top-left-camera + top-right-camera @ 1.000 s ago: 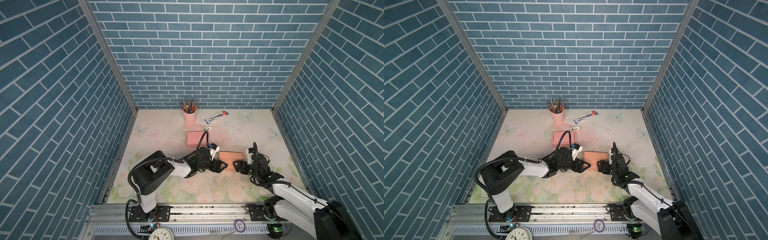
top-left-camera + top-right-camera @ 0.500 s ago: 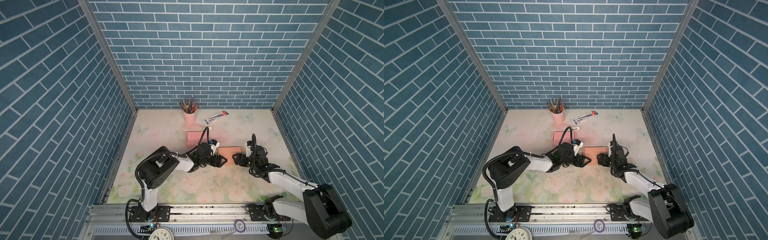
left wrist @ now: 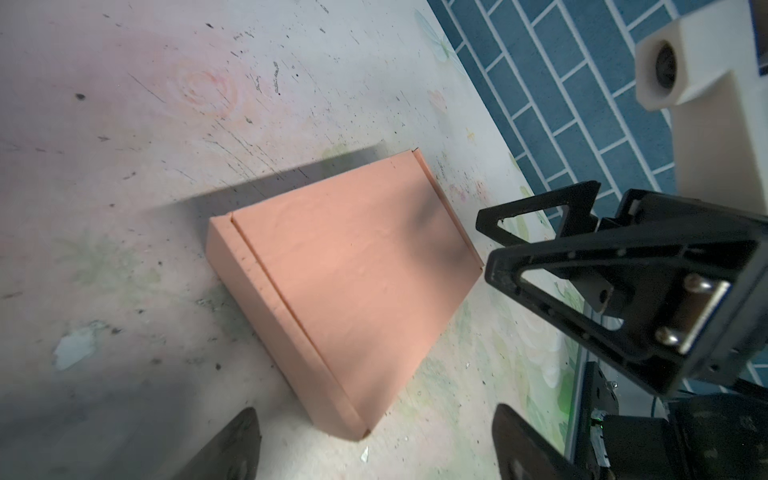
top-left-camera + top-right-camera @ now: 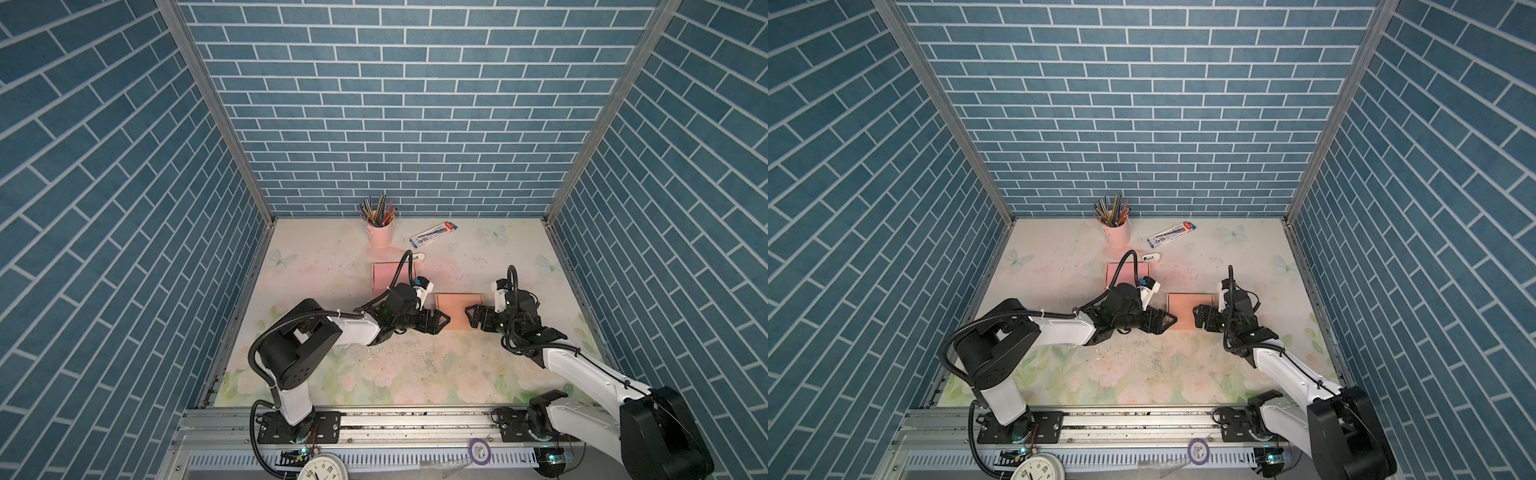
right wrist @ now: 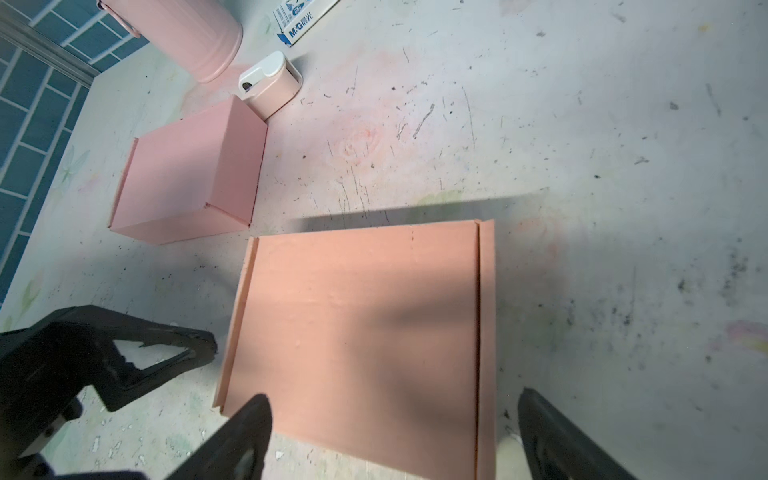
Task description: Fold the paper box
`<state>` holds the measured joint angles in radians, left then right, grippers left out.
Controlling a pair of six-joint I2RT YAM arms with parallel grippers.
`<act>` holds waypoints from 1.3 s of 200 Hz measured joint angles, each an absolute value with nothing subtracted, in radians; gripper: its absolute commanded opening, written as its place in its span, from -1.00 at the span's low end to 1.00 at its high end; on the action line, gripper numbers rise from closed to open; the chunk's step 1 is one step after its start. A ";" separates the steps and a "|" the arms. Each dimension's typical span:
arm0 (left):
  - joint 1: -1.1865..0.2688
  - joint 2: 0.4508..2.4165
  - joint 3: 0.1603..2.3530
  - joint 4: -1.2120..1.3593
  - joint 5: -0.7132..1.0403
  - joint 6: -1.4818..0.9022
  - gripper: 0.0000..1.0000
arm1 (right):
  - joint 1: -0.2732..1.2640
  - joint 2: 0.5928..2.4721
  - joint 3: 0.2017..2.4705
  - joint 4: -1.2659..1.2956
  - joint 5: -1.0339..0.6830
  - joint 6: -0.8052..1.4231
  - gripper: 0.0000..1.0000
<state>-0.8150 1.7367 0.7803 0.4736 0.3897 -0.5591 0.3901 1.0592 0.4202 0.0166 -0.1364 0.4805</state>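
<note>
Flanking the mid-frame box, the left gripper and right gripper are gaping empty; light crushable card, likely best pinched by its rims.

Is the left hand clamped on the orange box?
No: the left wrist view shows the left hand open, with bare table visible between its fingers and the orange box.

The scuffed, pale floral-print tabletop carries a flat salmon paper box at its middle and a closed pink cardboard box just beyond it to the left. Farther back lie a small white-and-pink plastic case, a pink metal pencil cup and a blue-and-white pencil carton.
</note>
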 measured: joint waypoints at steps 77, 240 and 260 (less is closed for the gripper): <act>-0.815 1.506 0.605 0.408 0.334 -0.541 0.76 | 0.565 0.925 0.452 -0.189 -0.007 0.475 0.54; -0.810 1.103 0.461 0.262 0.266 -0.501 0.76 | 0.781 1.145 0.448 -0.127 0.104 0.629 -0.54; -0.805 1.073 0.446 0.240 0.262 -0.497 0.76 | 0.781 1.178 0.448 -0.113 0.110 0.630 -0.54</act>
